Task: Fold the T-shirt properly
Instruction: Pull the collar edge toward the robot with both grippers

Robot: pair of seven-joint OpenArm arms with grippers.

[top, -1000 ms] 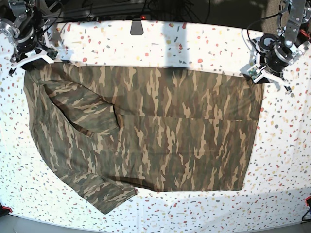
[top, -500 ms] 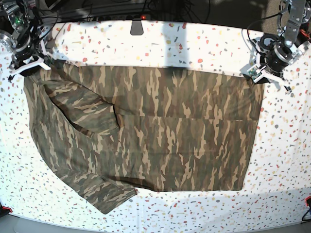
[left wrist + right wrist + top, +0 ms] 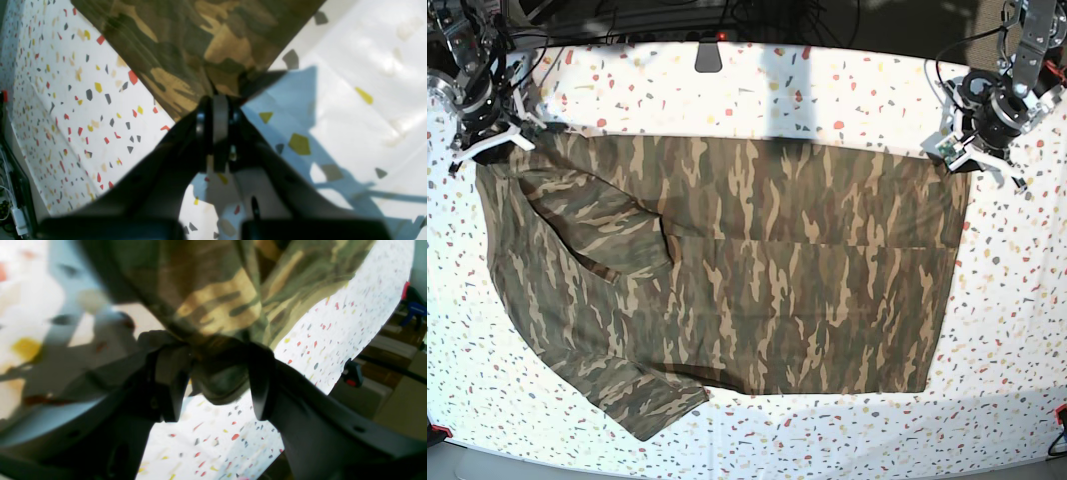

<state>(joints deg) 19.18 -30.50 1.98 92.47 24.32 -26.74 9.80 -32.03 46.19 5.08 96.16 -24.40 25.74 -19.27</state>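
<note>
On the tabletop (image 3: pixel 847 90), base view: I see one T-shirt (image 3: pixel 757 270), spread wide, its upper band doubled over, one sleeve-like flap angled inward and another poking out low on my right arm's side.
Around it, base view: one dark base fitting (image 3: pixel 708 55) at the far edge, between my two arms; both grippers sit over the shirt's far corners.
Edges, base view: bare speckled surface shows beyond the shirt's far edge, along both sides and in front of it.
Left gripper (image 3: pixel 213 100), left wrist view: clenched on the T-shirt's corner, bare surface on both sides of the cloth.
Right gripper (image 3: pixel 218 380), right wrist view: jaws wide apart, a fold of cloth between them, not pinched.
Beyond the edge, right wrist view: one blue clamp-like item (image 3: pixel 413 311) near one red-and-black piece (image 3: pixel 353 373); I can't tell what either is.
Count: one shirt, two grippers.
</note>
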